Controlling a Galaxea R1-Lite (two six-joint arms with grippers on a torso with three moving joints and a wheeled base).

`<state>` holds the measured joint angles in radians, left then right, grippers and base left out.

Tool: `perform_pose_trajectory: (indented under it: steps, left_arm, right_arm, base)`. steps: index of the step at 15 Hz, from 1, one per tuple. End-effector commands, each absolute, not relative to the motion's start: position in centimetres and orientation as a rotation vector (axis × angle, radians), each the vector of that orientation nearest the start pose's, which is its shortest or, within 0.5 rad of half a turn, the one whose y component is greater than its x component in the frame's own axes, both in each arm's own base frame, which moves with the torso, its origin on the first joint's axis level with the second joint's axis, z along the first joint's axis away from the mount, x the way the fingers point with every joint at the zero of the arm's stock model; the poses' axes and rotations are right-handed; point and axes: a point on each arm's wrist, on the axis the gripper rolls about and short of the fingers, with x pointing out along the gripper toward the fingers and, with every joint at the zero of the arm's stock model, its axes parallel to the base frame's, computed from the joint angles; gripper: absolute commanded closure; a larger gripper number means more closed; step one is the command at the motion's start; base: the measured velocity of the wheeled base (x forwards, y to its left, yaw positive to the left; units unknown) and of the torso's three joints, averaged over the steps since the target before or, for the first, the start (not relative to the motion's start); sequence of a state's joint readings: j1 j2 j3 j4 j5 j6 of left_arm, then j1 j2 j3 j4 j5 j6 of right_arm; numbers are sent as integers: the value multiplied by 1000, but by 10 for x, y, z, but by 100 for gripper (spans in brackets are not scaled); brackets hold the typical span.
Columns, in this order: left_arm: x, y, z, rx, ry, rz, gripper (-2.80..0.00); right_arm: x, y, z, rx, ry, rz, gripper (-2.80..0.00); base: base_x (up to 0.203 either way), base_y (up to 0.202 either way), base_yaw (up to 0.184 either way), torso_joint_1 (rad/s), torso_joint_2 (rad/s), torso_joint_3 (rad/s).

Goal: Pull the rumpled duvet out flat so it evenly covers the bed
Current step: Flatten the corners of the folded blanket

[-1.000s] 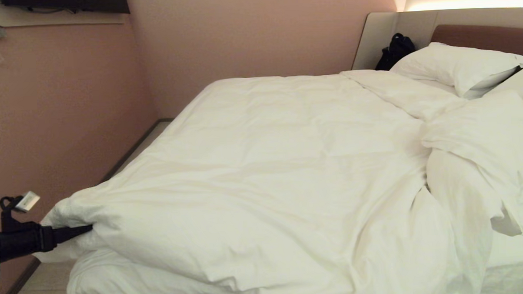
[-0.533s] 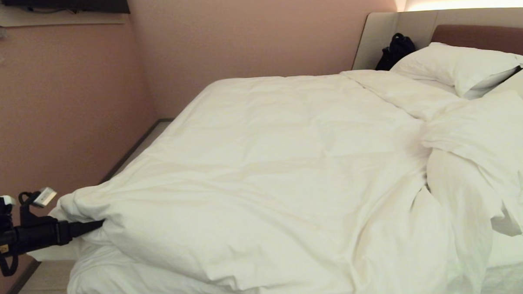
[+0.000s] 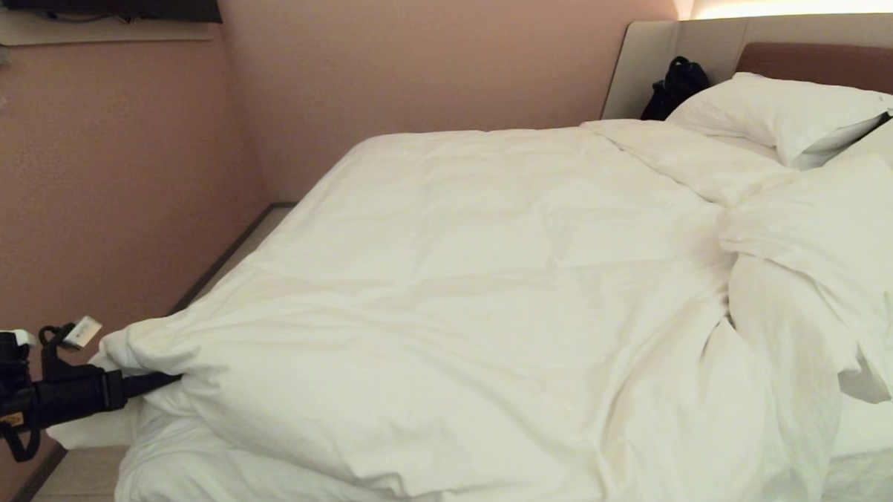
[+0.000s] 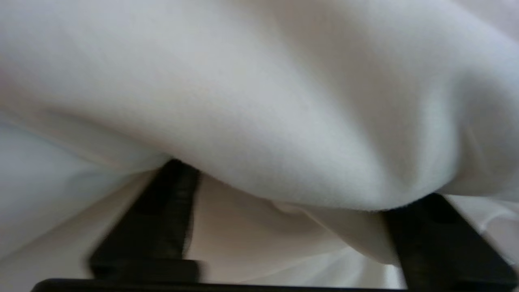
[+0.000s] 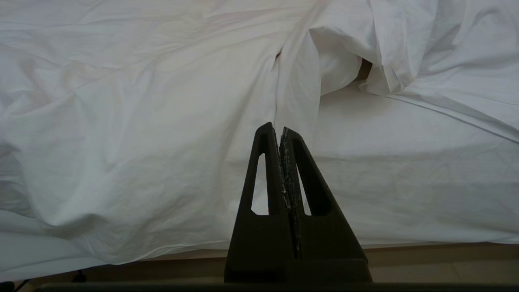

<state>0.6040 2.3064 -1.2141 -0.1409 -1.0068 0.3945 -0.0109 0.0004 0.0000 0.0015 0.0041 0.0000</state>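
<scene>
No writing can be read; a small white tag [image 3: 82, 332] on the left arm is too small to read. Since a second ago, the left gripper [image 3: 170, 379] has moved further in under the corner of the duvet [image 3: 448, 303], at about 8 o'clock of the bed [image 3: 826, 59]. Its fingers [image 4: 162, 211] stand apart, with duvet cloth bulging between them. The right gripper [image 5: 280, 132] is parked at the near bed edge with its jaws together.
</scene>
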Motion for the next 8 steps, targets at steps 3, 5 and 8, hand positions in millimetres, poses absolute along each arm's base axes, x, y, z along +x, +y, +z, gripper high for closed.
perform_pose_trajectory:
  steps: [3, 5, 8]
  left_arm:
    - [341, 213, 32, -310, 555, -494, 0]
    - [339, 212, 38, -308, 547, -498, 0]
    - [331, 208, 64, -292, 521, -486, 0]
  right_arm:
    - [-23, 0, 75, 0, 2, -6, 0]
    - [-23, 0, 75, 0, 2, -6, 0]
    - [-23, 0, 75, 0, 2, -6, 0]
  base:
    - [0, 0, 0, 0, 0, 0]
    - [0, 0, 0, 0, 0, 0]
    - [0, 0, 0, 0, 0, 0]
